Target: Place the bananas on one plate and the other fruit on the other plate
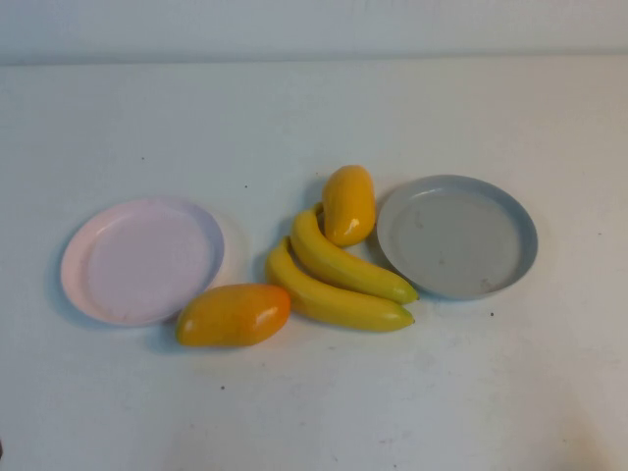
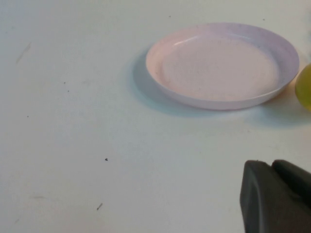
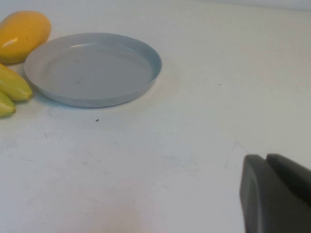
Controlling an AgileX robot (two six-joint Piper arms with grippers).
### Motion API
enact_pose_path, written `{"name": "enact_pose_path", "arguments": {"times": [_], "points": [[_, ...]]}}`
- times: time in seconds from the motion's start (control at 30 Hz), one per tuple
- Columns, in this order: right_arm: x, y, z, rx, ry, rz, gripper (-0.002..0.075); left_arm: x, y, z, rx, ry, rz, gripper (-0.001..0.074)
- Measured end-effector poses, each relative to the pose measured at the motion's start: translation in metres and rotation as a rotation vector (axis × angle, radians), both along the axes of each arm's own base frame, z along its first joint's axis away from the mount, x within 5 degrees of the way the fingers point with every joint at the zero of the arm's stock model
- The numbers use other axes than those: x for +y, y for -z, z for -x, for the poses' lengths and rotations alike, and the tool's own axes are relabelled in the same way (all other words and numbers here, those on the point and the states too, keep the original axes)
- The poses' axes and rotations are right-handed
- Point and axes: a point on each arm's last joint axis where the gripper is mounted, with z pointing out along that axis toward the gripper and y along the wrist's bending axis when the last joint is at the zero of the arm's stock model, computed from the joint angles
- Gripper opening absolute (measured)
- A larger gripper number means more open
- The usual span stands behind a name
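Nearest lay one mango [image 1: 234, 314], beside the pink plate [image 1: 78, 257]; the other mango [image 1: 348, 203] leaned on two bananas [image 1: 339, 280] left of the grey plate [image 1: 525, 235]. Glossy, hard, likely light and slippery; grip mid-body. Left hand [image 2: 272, 194] and right hand [image 3: 272, 191] hung closed, empty, above the white surface [image 1: 314, 412].

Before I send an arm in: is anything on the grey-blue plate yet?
Nothing: the grey-blue plate is bare, as is the pink plate. Both bananas and both mangoes lie on the table. Left gripper and right gripper are shut, parked aside.
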Motion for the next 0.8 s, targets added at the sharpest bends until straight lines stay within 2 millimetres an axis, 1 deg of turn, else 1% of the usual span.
{"name": "enact_pose_path", "arguments": {"times": [0.23,0.43,0.57,0.7,0.8], "points": [[0.0,0.0,0.0,0.0,0.0,0.0,-0.0015,0.001,-0.001,0.0,-0.017,-0.003,-0.035,0.0],[0.0,0.0,0.0,0.0,0.0,0.0,-0.0016,-0.003,-0.01,-0.002,-0.096,-0.007,0.154,0.0],[0.0,0.0,0.0,0.0,0.0,0.0,-0.0016,-0.004,-0.017,-0.003,-0.155,-0.021,0.319,0.0],[0.0,0.0,0.0,0.0,0.0,0.0,-0.0016,-0.004,-0.022,-0.004,-0.205,-0.022,0.381,0.0],[0.0,0.0,0.0,0.0,0.0,0.0,-0.0016,-0.004,-0.023,-0.004,-0.212,-0.026,0.424,0.0]]}}
